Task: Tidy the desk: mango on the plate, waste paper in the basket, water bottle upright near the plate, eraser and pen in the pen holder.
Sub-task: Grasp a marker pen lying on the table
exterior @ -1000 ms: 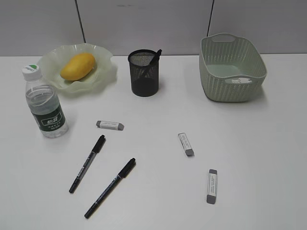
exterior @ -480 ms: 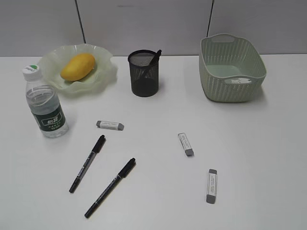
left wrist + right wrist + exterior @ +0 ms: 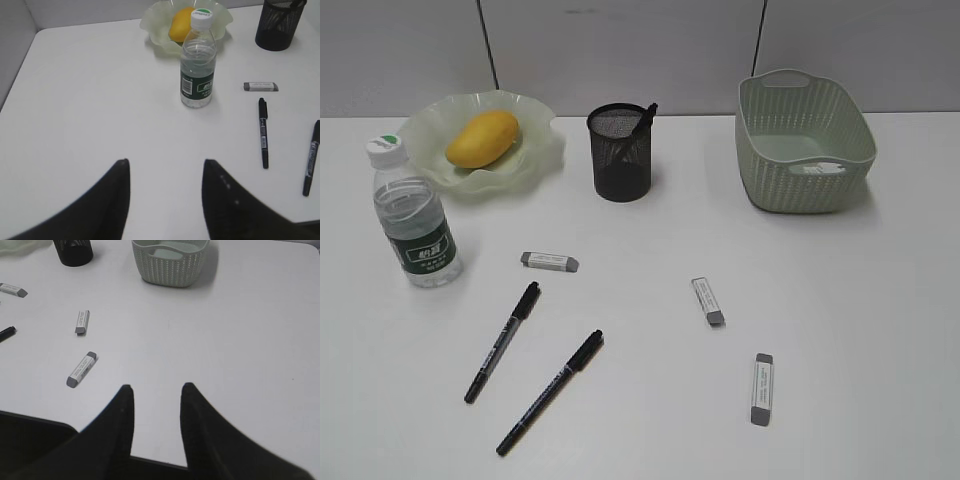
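The mango (image 3: 480,138) lies on the ruffled green plate (image 3: 538,160). Beside it the water bottle (image 3: 415,215) stands upright. One pen (image 3: 645,118) sticks out of the black mesh pen holder (image 3: 620,160); two pens (image 3: 502,341) (image 3: 550,391) and three erasers (image 3: 549,261) (image 3: 708,300) (image 3: 761,388) lie on the desk (image 3: 880,300). No waste paper shows inside the basket (image 3: 770,150). My left gripper (image 3: 165,162) is open and empty, well short of the bottle (image 3: 198,60). My right gripper (image 3: 156,387) is open and empty over the desk's front edge.
Neither arm appears in the exterior view. A grey partition wall (image 3: 620,50) runs along the desk's back edge. In the right wrist view three erasers (image 3: 82,321) (image 3: 81,369) lie to the left of the gripper, and the basket (image 3: 170,262) stands far ahead.
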Motion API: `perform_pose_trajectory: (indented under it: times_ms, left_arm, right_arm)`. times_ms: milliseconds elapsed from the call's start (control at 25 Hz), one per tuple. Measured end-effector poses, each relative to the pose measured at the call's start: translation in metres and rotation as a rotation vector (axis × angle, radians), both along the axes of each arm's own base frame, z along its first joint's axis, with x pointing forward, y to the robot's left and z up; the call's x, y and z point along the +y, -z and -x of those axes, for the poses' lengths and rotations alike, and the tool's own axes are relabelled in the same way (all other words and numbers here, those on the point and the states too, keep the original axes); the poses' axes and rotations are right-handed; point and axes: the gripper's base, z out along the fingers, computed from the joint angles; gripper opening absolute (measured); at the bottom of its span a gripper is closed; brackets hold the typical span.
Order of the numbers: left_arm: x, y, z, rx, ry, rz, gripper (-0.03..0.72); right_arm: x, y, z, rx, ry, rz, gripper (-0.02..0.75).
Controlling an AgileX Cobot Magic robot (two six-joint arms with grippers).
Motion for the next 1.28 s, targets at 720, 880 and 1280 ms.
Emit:
perform_pose_trajectory:
  times_ms: [720,880,1280]
  left_arm:
    - [0.000,0.000,0.000,0.000,0.003,0.004,0.361]
    - [-0.001,0.000,0.000,0.001,0.008,0.011,0.361]
    - [-0.002,0.000,-0.012,0.078,0.007,0.003,0.364]
  right_arm:
    - [0.000,0.000,0.000,-0.004,0.009,-0.005,0.490]
    - [0.001,-0.001,-0.001,-0.006,0.084,-0.007,0.439]
    - [0.001,-0.001,-0.001,-0.007,0.165,-0.008,0.396]
